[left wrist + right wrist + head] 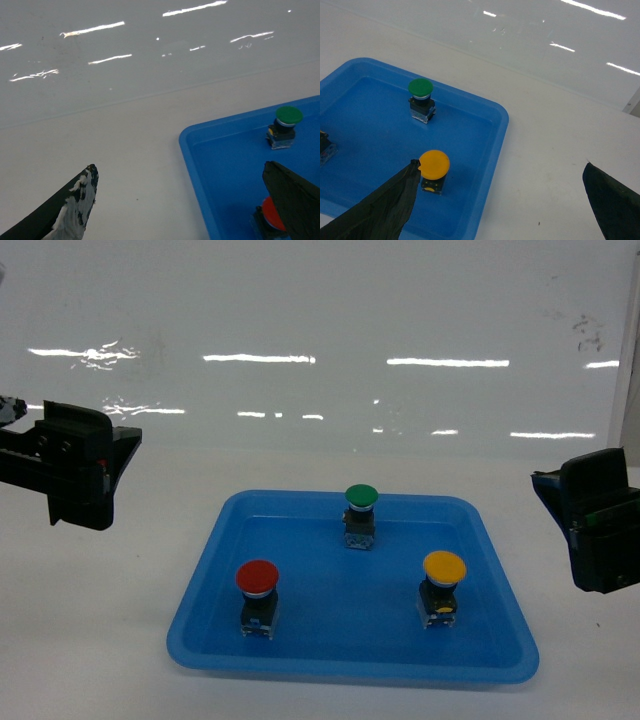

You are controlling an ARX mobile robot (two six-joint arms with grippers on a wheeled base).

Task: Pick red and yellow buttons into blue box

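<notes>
The red button (257,577) stands at the front left of a shallow blue tray (350,668), and the yellow button (444,567) stands at its right. My left gripper (108,472) hovers open to the left of the tray with nothing held. In the left wrist view the left gripper (179,167) spans the tray's left rim, and one finger partly hides the red button (269,214). My right gripper (568,525) hovers open to the right of the tray. In the right wrist view the right gripper (500,164) is open, and the yellow button (434,164) sits by its left fingertip. The blue tray is in view.
A green-capped button (361,497) stands at the back middle of the tray, seen too in the wrist views as the green button (289,115) and green button (420,88). The tray lies on a white table (100,660) before a glossy white wall.
</notes>
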